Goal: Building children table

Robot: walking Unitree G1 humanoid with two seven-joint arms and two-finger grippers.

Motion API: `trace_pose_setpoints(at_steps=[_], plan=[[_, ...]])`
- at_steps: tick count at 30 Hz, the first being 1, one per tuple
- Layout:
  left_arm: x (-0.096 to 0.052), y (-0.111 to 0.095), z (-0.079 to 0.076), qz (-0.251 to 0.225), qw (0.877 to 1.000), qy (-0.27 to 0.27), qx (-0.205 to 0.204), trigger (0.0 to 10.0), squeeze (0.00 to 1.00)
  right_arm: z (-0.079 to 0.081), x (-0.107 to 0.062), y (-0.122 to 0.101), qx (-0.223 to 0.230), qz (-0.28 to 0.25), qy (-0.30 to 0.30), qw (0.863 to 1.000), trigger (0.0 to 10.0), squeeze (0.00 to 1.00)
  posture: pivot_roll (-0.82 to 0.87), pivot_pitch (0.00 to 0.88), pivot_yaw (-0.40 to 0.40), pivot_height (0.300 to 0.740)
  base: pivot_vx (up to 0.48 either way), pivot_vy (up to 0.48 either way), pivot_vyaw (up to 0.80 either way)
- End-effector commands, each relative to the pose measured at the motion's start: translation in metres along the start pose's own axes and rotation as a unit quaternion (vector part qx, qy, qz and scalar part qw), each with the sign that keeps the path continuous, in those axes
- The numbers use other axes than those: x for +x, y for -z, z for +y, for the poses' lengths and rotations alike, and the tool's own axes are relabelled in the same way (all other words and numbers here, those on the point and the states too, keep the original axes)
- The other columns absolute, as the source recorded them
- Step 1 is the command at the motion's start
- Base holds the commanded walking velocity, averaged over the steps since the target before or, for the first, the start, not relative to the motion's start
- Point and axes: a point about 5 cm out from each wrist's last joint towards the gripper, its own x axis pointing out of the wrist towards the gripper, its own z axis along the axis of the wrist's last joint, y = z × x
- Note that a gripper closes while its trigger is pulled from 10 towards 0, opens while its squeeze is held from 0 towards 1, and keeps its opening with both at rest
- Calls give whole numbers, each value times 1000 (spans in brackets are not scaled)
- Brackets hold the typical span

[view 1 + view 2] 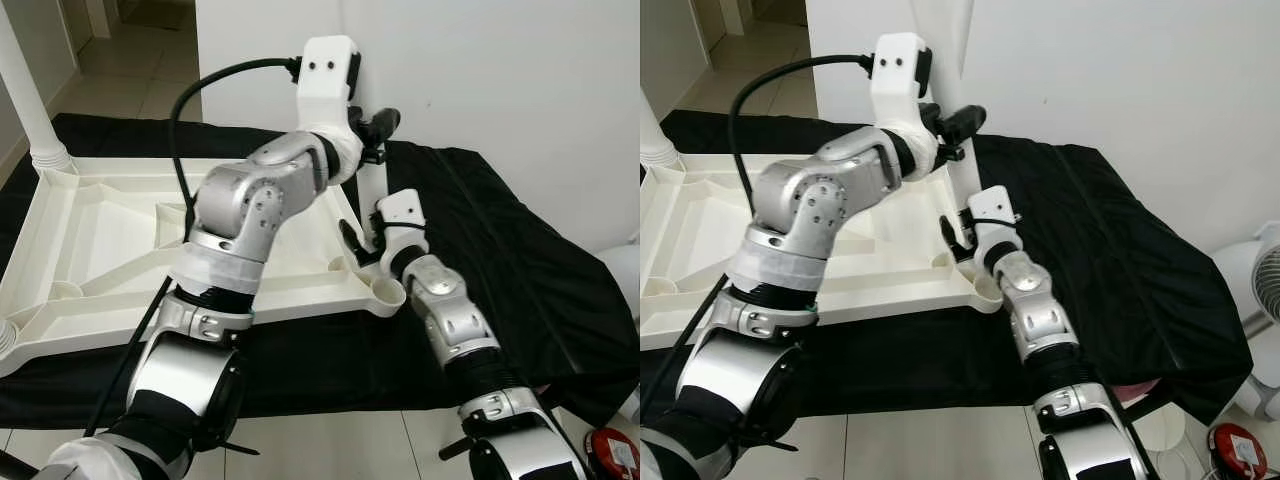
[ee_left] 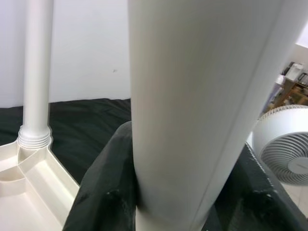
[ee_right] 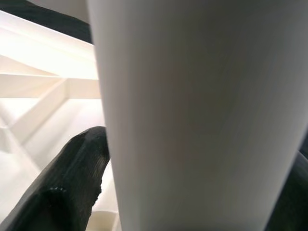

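Smooth white plastic tabletop upside down on black cloth, ribbed underside up, round post upright at far left corner, left gripper clenched high on white round leg at right corner, right gripper open around it low, no readable writing

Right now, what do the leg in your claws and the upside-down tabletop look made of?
Table leg: likely smooth white plastic tubing with a satin sheen, no grain. Tabletop: likely moulded cream plastic, given its ribbed underside and round corner sockets. Left claw grips the leg; right claw is open around it.
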Motion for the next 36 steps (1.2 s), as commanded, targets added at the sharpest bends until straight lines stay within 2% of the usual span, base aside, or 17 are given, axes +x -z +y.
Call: trace_pose_setpoints(at_steps=[1, 4, 7, 13, 16, 24, 32, 33, 35, 36], plan=[[5, -11, -30, -19, 997, 70, -6, 10000, 0, 3, 1, 5, -8, 12, 2, 1000, 10000, 0, 30, 0, -98, 740, 0, 0, 0], [7, -10, -32, -20, 997, 68, -6, 10000, 0, 7, 2, 6, -15, 15, 18, 1000, 10000, 0, 31, 0, -99, 740, 0, 0, 0], [10, -8, -34, -22, 998, 60, -5, 10000, 0, 19, 6, 6, -38, 18, 72, 996, 10000, 0, 35, 0, -103, 740, 0, 0, 0], [11, -9, -33, -24, 998, 54, -5, 10000, 0, 23, 6, 5, -45, 17, 93, 995, 10000, 0, 38, 0, -105, 740, 0, 0, 0], [12, -10, -34, -27, 998, 47, -4, 10000, 0, 29, 6, 9, -63, 26, 124, 990, 10000, 0, 39, 0, -109, 740, 0, 0, 0], [14, -11, -36, -31, 998, 47, -4, 10000, 0, 36, 5, 13, -87, 33, 154, 984, 10000, 0, 39, 0, -113, 740, 0, 0, 0], [14, -11, -38, -32, 998, 47, -4, 10000, 0, 36, 6, 8, -82, 19, 165, 983, 10000, 0, 41, 0, -114, 740, 0, 0, 0], [15, -11, -38, -32, 998, 47, -5, 10000, 0, 35, 6, 5, -84, 11, 170, 982, 7961, 0, 39, 0, -112, 740, 0, 0, 0], [15, -11, -38, -32, 998, 47, -5, 10000, 0, 35, 6, 5, -84, 11, 170, 982, 7961, 0, 39, 0, -112, 740, 0, 0, 0], [15, -12, -39, -33, 998, 47, -5, 10000, 0, 34, 6, 1, -83, 0, 177, 981, 6431, 0, 39, 0, -113, 740, 0, 0, 0]])
